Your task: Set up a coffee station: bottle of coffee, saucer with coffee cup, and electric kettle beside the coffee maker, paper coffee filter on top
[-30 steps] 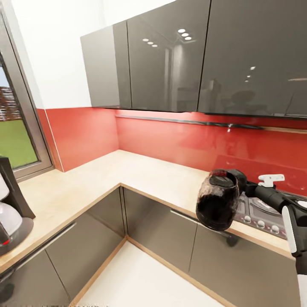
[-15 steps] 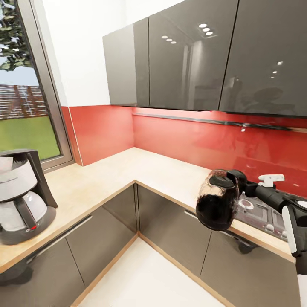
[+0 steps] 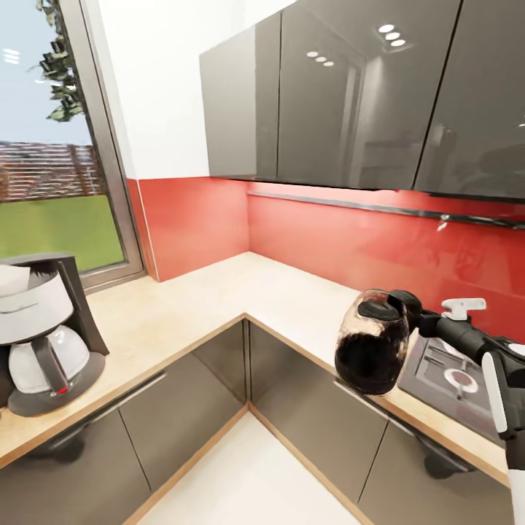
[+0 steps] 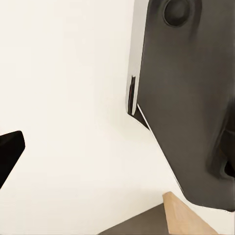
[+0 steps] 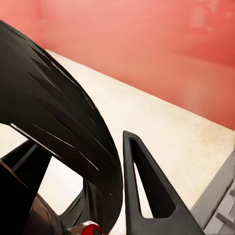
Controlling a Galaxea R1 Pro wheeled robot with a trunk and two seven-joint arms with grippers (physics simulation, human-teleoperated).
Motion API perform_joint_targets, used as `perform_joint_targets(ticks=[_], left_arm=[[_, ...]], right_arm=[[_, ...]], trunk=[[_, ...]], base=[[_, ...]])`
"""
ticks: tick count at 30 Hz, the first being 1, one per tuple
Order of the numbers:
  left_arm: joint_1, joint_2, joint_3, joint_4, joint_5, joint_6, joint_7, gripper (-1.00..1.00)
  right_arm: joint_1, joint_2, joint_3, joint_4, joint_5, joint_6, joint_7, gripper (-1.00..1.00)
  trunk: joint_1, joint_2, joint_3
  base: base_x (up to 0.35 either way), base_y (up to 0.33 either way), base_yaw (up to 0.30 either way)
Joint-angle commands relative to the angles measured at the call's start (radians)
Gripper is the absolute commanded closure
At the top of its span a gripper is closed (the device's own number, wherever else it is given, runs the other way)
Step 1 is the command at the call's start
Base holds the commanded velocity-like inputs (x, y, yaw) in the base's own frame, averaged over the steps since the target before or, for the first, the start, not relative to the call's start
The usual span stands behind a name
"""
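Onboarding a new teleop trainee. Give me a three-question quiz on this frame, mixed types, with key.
1. True or false: the electric kettle is standing on the countertop.
2. Multiple choice: the coffee maker in the head view sits A) on the stovetop, B) on the countertop near the window, C) inside an upper cabinet.
3. Fill in: the right gripper is shut on the kettle's ____.

Key:
1. False; the right gripper holds it in the air in front of the counter edge.
2. B.
3. Handle.
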Motion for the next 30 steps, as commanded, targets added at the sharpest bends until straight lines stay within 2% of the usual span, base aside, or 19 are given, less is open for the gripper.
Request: perform_joint_targets(ticks=[1,7,18,30], left_arm=[[-0.001,0.0,0.009,-0.001,-0.01,0.005,-0.004,-1.0],[-0.001,0.001,0.009,-0.001,-0.009,0.005,-0.004,-1.0],[-0.001,0.002,0.01,-0.001,-0.008,0.005,-0.004,-1.0],[-0.001,0.001,0.012,-0.001,-0.008,0.005,-0.004,-1.0]], right_arm=[[-0.001,0.0,-0.002,-0.001,0.001,0.005,0.008,1.0],[-0.001,0.0,-0.002,-0.001,0.001,0.005,0.008,1.0],[-0.001,0.0,-0.002,-0.001,0.001,0.005,0.008,1.0],[-0.001,0.002,-0.001,-0.001,0.001,0.005,0.008,1.0]], trunk=[[0.001,-0.002,-0.002],[0.001,-0.002,-0.002],[0.001,-0.002,-0.002],[0.001,-0.002,-0.002]], base=[[0.24,-0.198,0.063],[0.236,-0.21,0.037],[0.228,-0.2,0.257],[0.088,-0.025,0.276]])
